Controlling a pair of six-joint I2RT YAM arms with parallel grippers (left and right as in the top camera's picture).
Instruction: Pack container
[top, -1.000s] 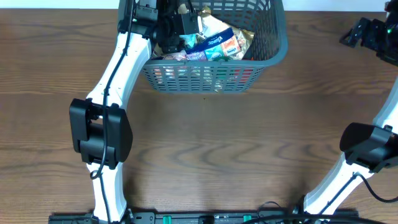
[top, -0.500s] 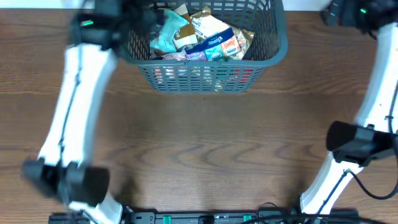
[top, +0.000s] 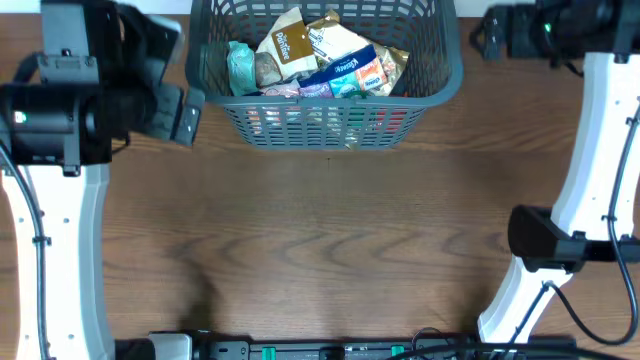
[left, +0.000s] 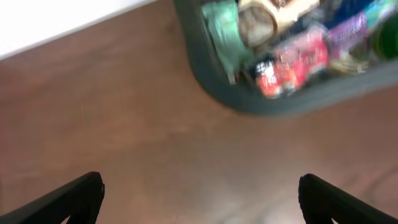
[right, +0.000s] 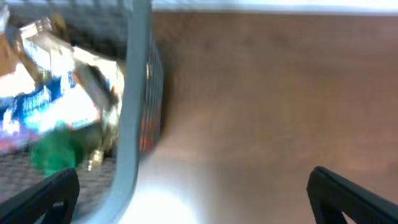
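Note:
The grey slatted container (top: 330, 125) stands at the table's far middle, filled with several snack packets, among them a teal one (top: 240, 65) and a blue one (top: 345, 65). My left gripper (top: 188, 108) is open and empty, just left of the container's front left corner; its wrist view (left: 199, 186) shows bare table between the fingers and the container's rim (left: 273, 102) ahead. My right gripper (top: 485, 30) is open and empty, just right of the container; its wrist view (right: 194, 180) shows the rim (right: 134, 93) on the left. Both wrist views are blurred.
The brown wooden table (top: 330, 240) stretches in front of the container. The table's far edge (left: 74, 25) meets a white surface behind. A green object (right: 56, 149) lies inside the container near its right wall.
My left arm has come out of the container and swung to its left side. My right gripper has moved left, closer to the container's right side. The packets lie uncovered.

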